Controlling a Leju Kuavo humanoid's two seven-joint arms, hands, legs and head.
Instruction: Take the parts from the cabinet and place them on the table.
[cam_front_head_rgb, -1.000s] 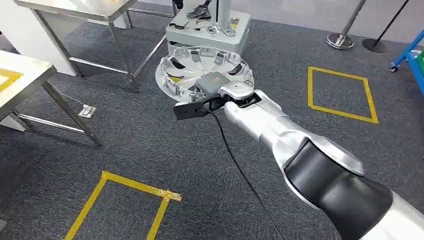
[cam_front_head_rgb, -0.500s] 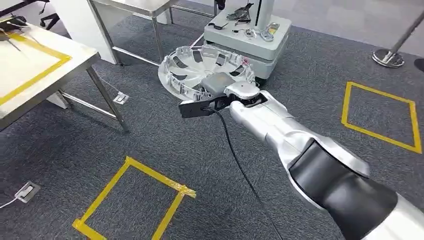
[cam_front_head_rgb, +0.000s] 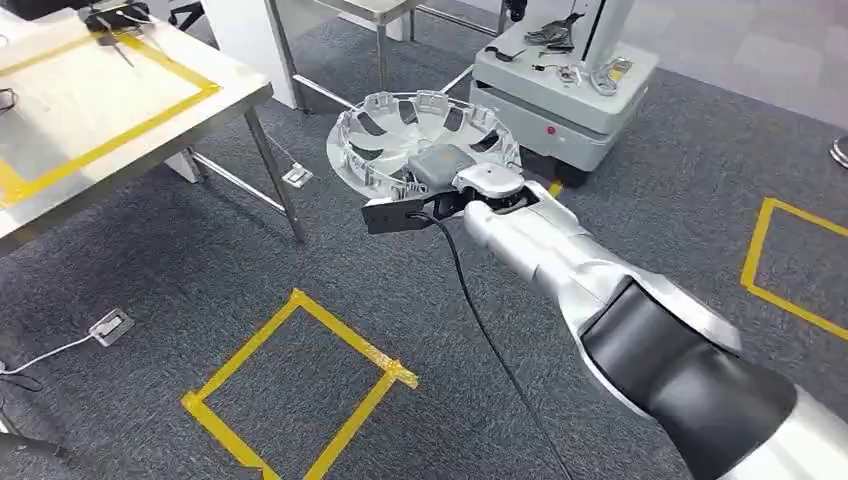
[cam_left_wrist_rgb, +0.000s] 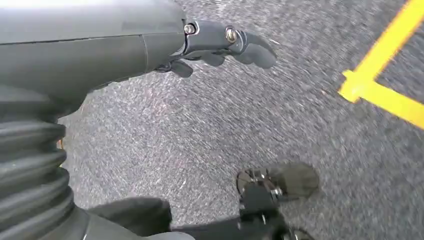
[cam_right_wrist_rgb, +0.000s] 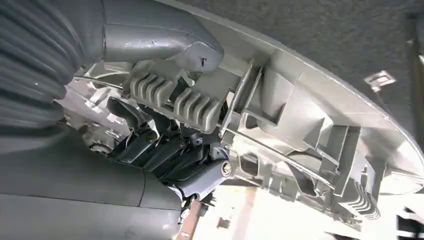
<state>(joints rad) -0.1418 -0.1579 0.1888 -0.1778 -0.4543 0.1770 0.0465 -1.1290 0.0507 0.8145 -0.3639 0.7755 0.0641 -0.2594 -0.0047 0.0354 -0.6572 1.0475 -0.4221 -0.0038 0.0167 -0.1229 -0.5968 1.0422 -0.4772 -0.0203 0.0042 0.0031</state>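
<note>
Wheel cover (cam_front_head_rgb: 425, 140) is gripped at its near rim by right hand (cam_front_head_rgb: 478, 192), carried in the air over the carpet, not on any surface yet; right wrist view shows thumb on top of the rim and fingers (cam_right_wrist_rgb: 165, 150) curled under the ribbed inside, firm hold; whole scene has slid right across the last second, cover fixed relative to the arm, so that's the robot turning, not the part moving; table (cam_front_head_rgb: 215, 95) with its yellow tape frame now fills the left, its near corner just left of the cover; reads as transport leg, placement close. Left hand (cam_left_wrist_rgb: 220, 45) hangs over the floor, fingers loosely curled, holding nothing. Count: one wheel cover, one table with tape frame, two floor tape squares, one mobile base (cam_front_head_rgb: 560, 95) behind.
</note>
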